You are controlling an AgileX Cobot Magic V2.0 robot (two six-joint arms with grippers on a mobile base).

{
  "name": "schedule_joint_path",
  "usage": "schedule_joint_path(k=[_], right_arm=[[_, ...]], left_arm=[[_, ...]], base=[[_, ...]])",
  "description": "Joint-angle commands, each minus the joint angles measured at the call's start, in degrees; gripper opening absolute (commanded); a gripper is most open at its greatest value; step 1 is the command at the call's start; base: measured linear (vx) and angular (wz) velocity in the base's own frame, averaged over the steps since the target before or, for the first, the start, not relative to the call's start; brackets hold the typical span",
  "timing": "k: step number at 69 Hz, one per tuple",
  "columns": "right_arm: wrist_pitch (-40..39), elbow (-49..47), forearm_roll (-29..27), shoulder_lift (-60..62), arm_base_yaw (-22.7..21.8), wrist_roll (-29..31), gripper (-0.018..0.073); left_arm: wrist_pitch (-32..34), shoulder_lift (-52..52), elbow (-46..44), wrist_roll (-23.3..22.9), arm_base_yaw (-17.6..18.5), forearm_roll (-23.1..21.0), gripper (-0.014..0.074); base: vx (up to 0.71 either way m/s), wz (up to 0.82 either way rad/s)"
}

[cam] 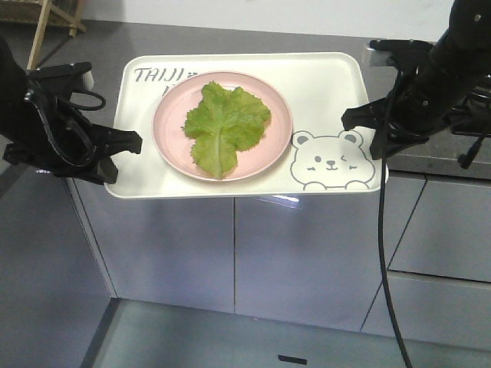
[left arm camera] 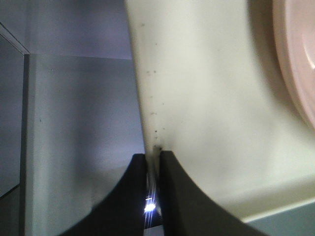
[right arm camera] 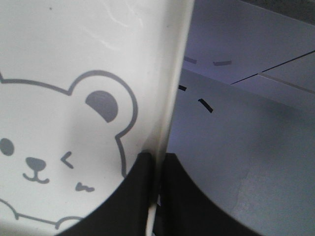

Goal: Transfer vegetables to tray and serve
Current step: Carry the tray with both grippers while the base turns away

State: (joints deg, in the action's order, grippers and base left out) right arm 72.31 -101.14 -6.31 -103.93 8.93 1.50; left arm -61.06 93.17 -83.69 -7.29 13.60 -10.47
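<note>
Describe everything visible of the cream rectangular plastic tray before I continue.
Smooth cream rectangular plastic tray, rounded corners, low raised rim. Grey TAIJI lettering far left, partly hidden by the round pink plate; grey winking bear drawing near right. It lies level, its near edge past the grey cabinet front. The plate, bearing a green lettuce leaf, rests on it. The left gripper is shut on its left rim, the right gripper on its right rim.

Plate fills the tray's middle; the bear corner lies free.
</note>
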Motion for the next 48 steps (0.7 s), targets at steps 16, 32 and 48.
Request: schedule_joint_path(k=[16,32,48], right_arm=[[1.1,-1.4,-1.6,3.4,0.2,1.5,-0.0004],[1.1,-1.4,-1.6,3.4,0.2,1.5,-0.0004],[1.1,-1.4,-1.7,3.4,0.2,1.5,-0.0004]], left_arm=[[3.9,-2.9,-1.5,1.5,0.9,-3.2,-0.0008],[3.9,-2.9,-1.5,1.5,0.9,-3.2,-0.0008],[3.9,-2.9,-1.5,1.5,0.9,-3.2,-0.0008]], base=[[0.0,-0.05],[0.0,-0.07],[0.02,-0.11]])
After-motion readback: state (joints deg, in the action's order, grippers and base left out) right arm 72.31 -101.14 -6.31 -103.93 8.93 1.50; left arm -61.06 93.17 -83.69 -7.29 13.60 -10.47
